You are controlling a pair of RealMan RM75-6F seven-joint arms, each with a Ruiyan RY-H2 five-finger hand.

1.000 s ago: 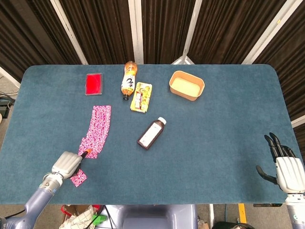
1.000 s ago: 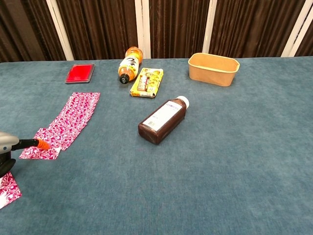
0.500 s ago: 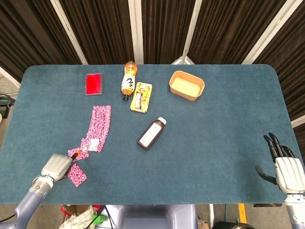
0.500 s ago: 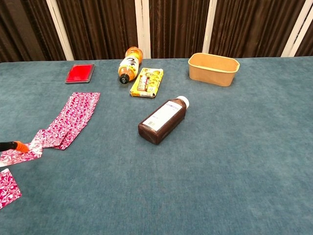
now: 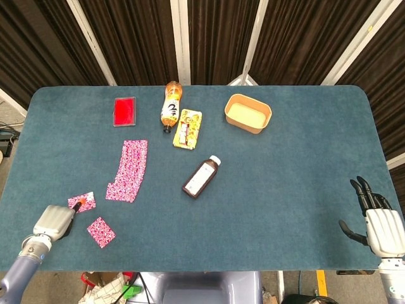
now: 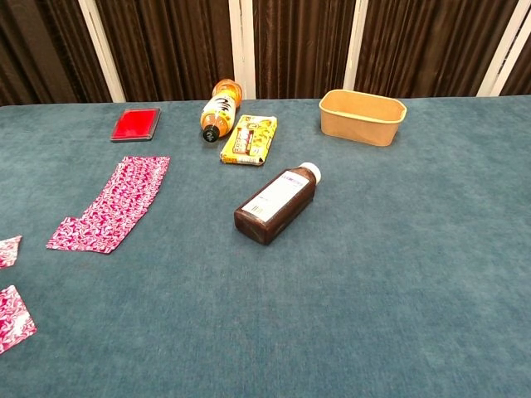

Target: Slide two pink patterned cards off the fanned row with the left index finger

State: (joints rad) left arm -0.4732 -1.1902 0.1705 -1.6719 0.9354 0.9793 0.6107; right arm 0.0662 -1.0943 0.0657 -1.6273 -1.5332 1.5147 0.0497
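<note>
Your left hand [image 5: 54, 221] has fingers curled, index tip pressing 1 pink card [image 5: 82, 202] near the bench [image 5: 291, 183] front-left corner. It's well clear of the fanned row [image 5: 128, 170], but that slide is still going leftward. A 2nd card [image 5: 101, 232] lies just beside it, also separated. Only the 2nd looks done. Mind the front edge close behind you; open room lies rightward before the brown bottle [image 5: 202, 177]. Your right hand [image 5: 378, 223] idles, fingers apart, holding nothing.
</note>
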